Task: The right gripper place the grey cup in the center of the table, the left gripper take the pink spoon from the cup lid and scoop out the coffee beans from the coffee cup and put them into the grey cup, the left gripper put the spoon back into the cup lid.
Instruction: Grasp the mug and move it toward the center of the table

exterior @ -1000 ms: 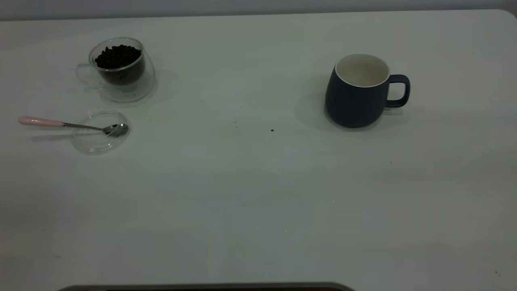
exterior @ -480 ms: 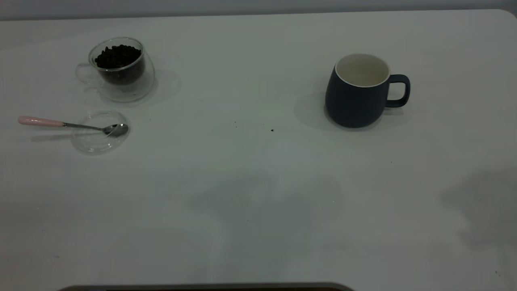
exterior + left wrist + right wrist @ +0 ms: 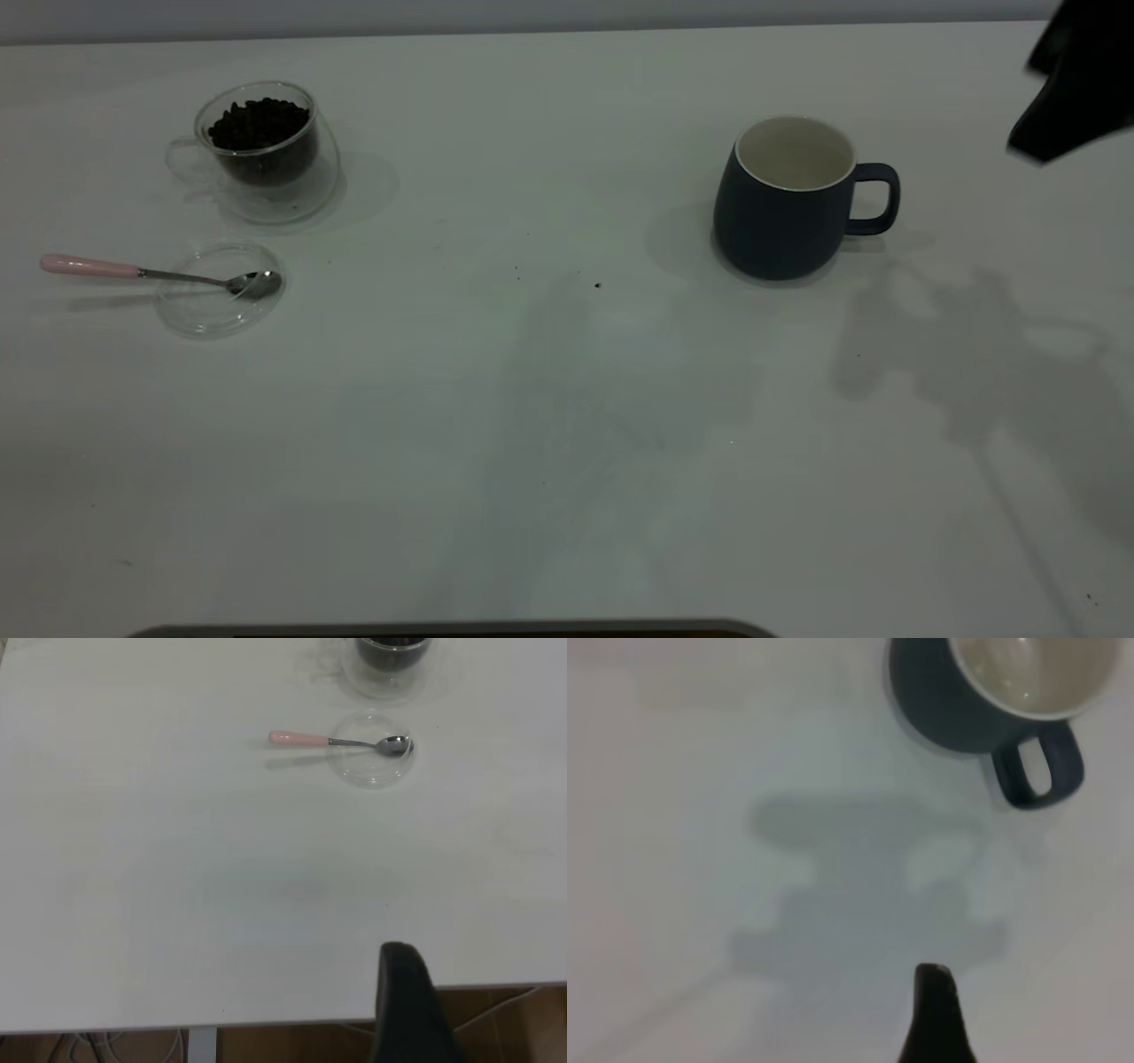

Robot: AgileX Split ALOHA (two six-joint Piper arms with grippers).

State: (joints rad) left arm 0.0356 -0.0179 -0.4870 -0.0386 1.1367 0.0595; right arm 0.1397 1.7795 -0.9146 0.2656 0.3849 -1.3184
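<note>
We see the white desk (image 3: pixel 549 425) running wide and bare through its middle and along its near side, so there is plenty of open room between the two groups of things. Its far edge meets a grey wall, and in the left wrist view its near edge shows with floor below.

At the left, the coffee cup (image 3: pixel 257 151) stands upright near the far edge, filled with the coffee beans (image 3: pixel 259 124). Just in front of it, apart from it, lies the cup lid (image 3: pixel 220 291). The pink spoon (image 3: pixel 159 274) rests with its bowl inside the lid and its pink handle reaching out over the desk toward the left edge.

At the right, well apart from these, the grey cup (image 3: pixel 784 199) stands upright and empty, its handle turned to the right edge. A few dark specks lie on the desk between the two cups.

We find no writing or labels on anything.

The right tool (image 3: pixel 1072 84) hangs at the upper right corner of the exterior view, above the desk and to the right of the grey cup, not touching it; its shadow falls on the desk in front of the cup. Only one dark finger (image 3: pixel 935 1014) shows in its wrist view, so we cannot tell whether it is apart or together. The left tool (image 3: pixel 403 1005) sits back over the near desk edge, well away from the spoon; again we cannot tell its state.
</note>
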